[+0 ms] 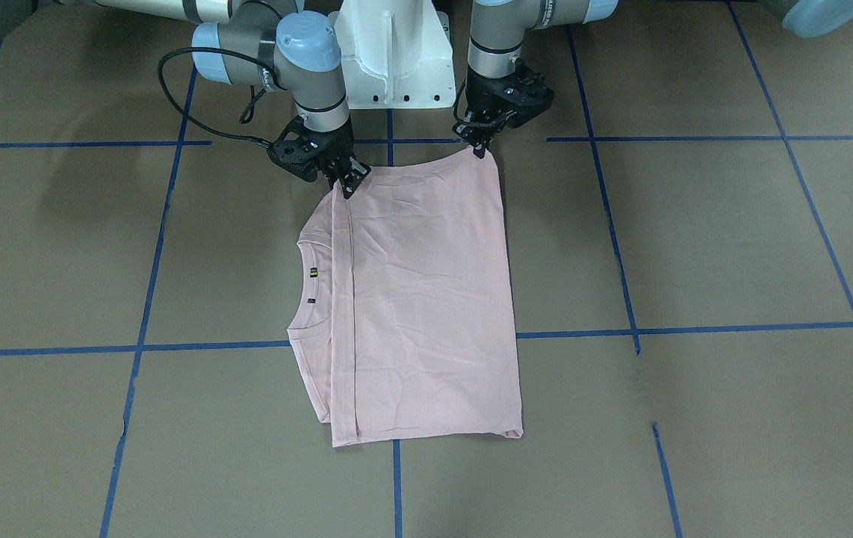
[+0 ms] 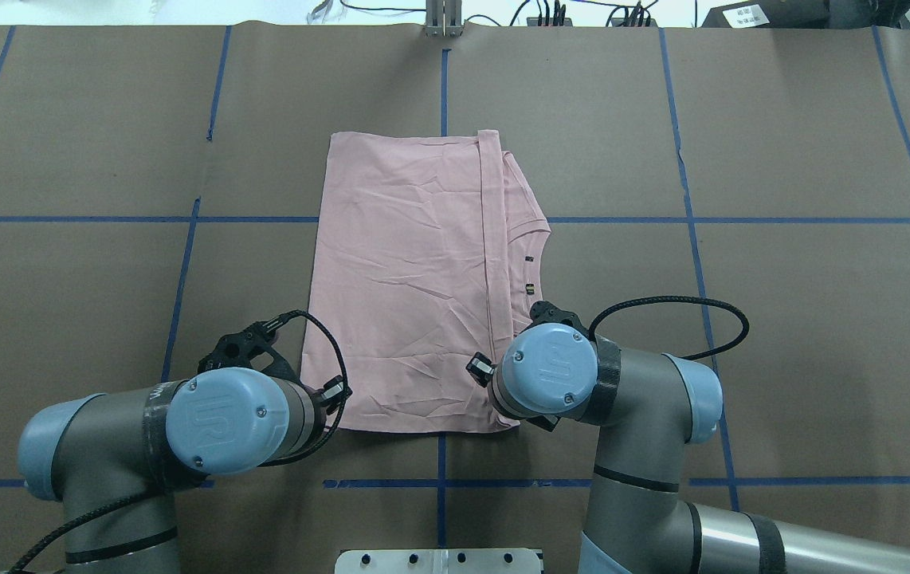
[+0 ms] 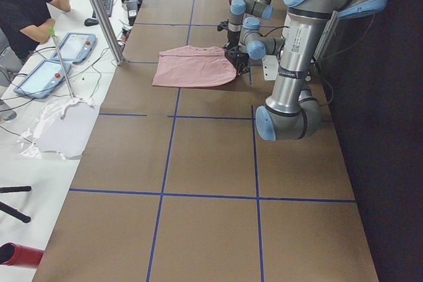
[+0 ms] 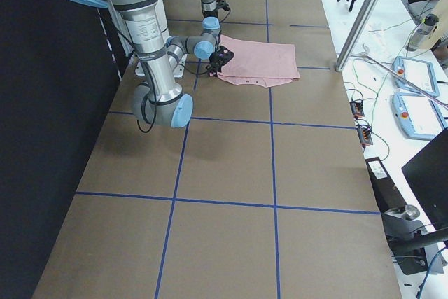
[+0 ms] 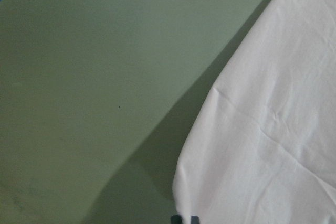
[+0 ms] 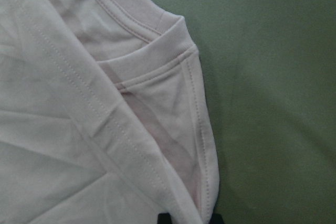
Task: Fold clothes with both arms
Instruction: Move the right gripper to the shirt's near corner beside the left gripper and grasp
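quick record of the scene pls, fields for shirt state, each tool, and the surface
garment: pale pink T-shirt, folded into a rough rectangle, plain side up, lying flat
neck: ribbed neck peeks out from under the fold on the robot's right
left arm: left tool at the shirt's robot-side corner, pinching it
right arm: right tool at the other robot-side corner, by the neck, grip unclear
surface: brown table marked with blue tape lines

Left gripper: a little above the table, pinched. Right gripper: low, still closing.
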### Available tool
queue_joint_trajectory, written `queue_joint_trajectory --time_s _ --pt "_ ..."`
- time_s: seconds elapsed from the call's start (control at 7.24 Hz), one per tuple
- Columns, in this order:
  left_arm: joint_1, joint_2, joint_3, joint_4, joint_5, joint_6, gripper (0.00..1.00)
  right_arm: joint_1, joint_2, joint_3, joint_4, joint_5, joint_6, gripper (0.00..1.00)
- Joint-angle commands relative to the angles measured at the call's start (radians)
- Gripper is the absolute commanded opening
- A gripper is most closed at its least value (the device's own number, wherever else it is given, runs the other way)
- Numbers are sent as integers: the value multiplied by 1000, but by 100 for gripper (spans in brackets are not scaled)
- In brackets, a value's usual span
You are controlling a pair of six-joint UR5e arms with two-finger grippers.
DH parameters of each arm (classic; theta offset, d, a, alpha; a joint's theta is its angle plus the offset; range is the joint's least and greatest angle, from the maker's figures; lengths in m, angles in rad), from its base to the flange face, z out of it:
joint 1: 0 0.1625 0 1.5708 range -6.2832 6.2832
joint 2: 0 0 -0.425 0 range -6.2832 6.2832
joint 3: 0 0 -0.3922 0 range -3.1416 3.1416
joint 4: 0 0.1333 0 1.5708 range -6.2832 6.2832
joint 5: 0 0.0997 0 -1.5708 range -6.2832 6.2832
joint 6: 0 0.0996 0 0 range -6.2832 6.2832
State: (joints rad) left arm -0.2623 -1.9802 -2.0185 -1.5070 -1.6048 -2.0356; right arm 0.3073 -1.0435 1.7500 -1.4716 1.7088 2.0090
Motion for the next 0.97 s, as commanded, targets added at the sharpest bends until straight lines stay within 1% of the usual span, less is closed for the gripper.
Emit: queue_joint_trajectory --time_s 0.0,0.28,0.55,0.69,0.83 --pt "0 0 1 -1 0 0 0 4 0 19 -3 0 1 0" --pt "0 -3 1 1 0 0 0 10 -7 49 2 0 8 0" --pt "0 -3 -8 2 0 2 0 10 -38 81 8 9 1 0" --pt "0 3 -38 10 0 3 0 10 -56 106 8 11 -1 0" --pt "17 1 -95 60 -1 3 0 -14 -87 156 8 9 -1 0"
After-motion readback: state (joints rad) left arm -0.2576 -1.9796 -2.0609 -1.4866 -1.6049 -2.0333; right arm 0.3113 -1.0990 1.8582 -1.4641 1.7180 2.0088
